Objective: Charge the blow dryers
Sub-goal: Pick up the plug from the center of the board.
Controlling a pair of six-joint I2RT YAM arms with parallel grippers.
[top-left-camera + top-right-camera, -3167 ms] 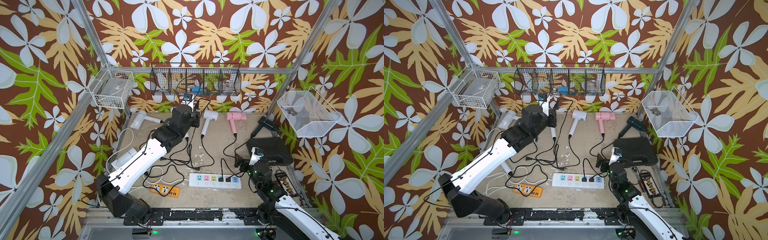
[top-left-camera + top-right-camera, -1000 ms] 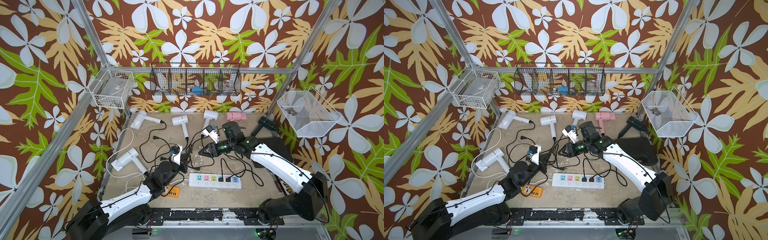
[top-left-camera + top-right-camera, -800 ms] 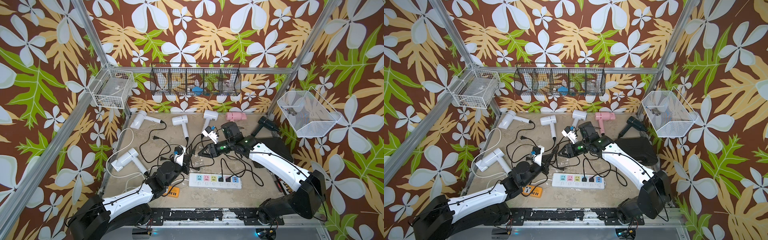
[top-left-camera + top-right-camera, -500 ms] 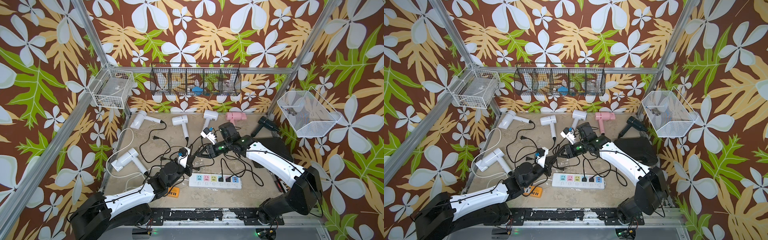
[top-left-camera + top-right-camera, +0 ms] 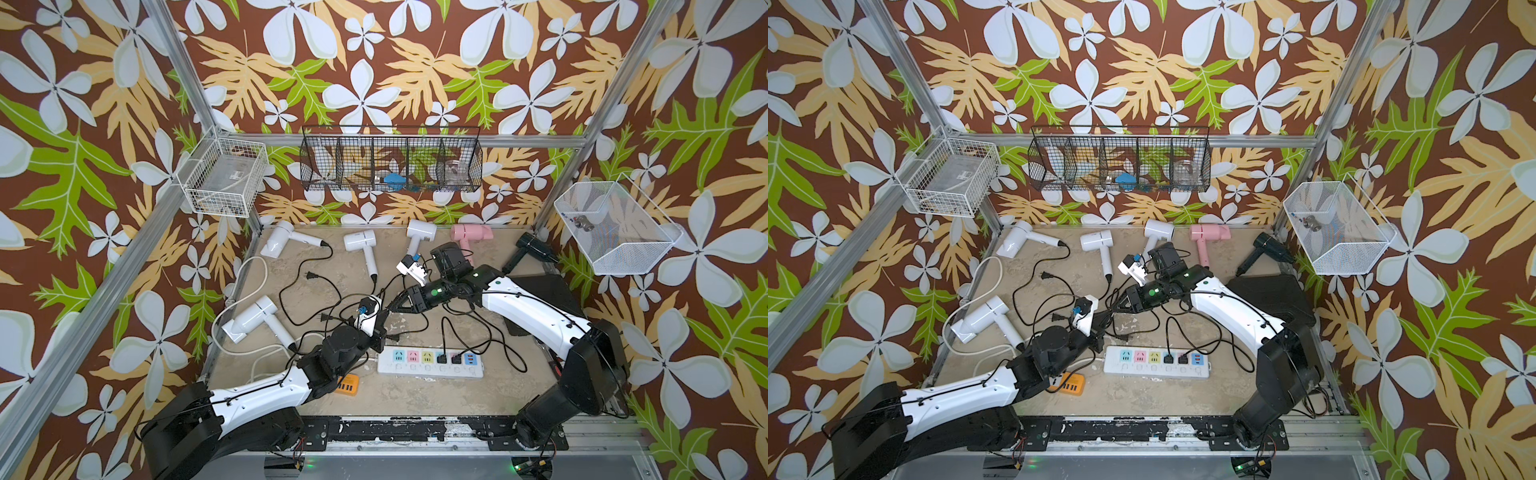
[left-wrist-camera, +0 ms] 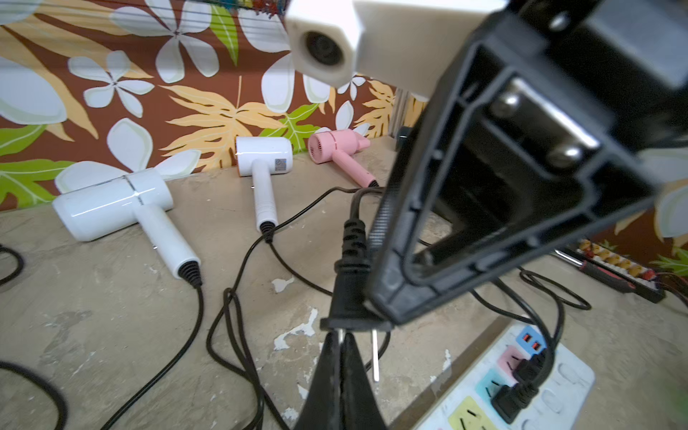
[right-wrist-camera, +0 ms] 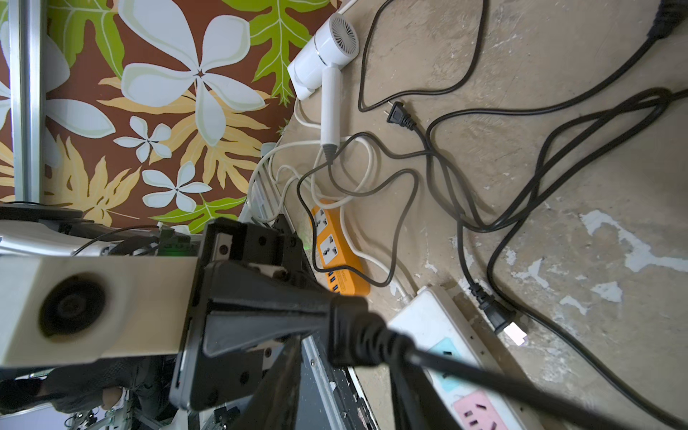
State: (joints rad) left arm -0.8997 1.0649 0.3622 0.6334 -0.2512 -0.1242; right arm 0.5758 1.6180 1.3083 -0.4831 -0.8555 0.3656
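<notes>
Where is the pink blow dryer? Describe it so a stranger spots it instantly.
Find the black wire basket on the back wall. Below its right end lies the pink blow dryer. Beside it lie a white dryer and a black dryer; it alone is pink.

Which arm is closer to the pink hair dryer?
Right. The right arm bends just in front of the pink dryer, by its handle; the left arm lies near the front, over the orange power strip.

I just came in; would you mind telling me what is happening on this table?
Both arms meet mid-table over one black plug: the right gripper is closing around its body, and the left gripper, shut, has its tips at the prongs. The white power strip nearby already has two plugs in.
</notes>
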